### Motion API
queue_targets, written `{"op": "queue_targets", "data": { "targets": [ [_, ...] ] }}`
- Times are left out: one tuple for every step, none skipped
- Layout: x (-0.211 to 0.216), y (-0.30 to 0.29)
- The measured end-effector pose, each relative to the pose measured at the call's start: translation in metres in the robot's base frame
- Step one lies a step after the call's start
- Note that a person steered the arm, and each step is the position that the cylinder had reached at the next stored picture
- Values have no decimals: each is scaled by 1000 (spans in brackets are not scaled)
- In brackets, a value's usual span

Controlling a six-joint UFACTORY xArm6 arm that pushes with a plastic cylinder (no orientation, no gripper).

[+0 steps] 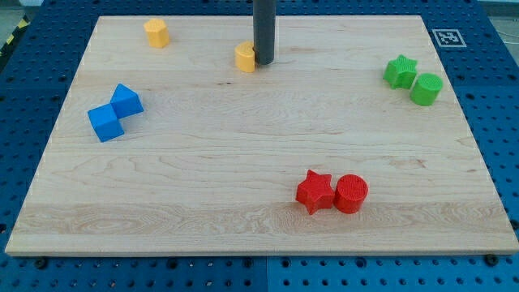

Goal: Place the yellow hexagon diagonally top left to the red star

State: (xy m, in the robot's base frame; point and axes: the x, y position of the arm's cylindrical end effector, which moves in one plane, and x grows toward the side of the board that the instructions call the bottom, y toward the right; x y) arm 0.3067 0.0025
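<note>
My tip (264,62) is seen touching the right side of a yellow block (245,57), far from the red star (315,191); no jaws are fitted.

No legible words, numbers or brand names. The only sign is a black-and-white square fiducial marker (444,37) printed at the counter's (243,146) corner, at the view's top right.

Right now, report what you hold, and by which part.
Nothing is held: I have no gripper. My tip stands at the right side of a yellow block near the view's top, apparently touching it.
</note>
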Motion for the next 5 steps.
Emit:
{"op": "queue_targets", "data": {
  "targets": [
    [14, 10],
    [16, 12],
    [16, 12],
    [22, 14],
    [28, 15]
  ]
}}
